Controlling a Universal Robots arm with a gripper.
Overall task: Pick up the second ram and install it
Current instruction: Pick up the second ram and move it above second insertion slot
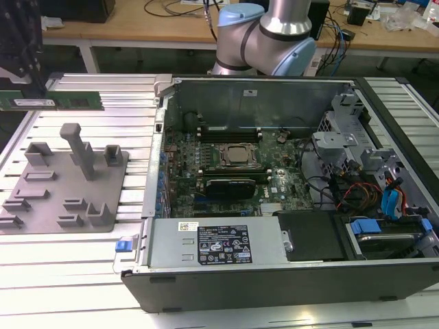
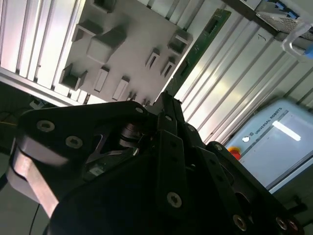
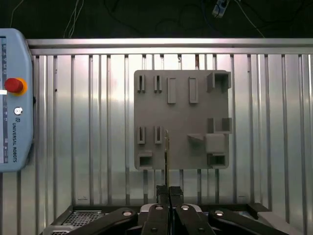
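Claw clamped on the second ram, thin green stick held level above the ribbed table, near the grey holder plate, at the exterior view's left of the open computer case.

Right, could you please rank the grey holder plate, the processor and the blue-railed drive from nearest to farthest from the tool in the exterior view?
The tool, shut on the second ram, is at the exterior view's upper left.
1. Grey holder plate: just below it, left.
2. Processor: mid-case.
3. Blue-railed drive: far right.
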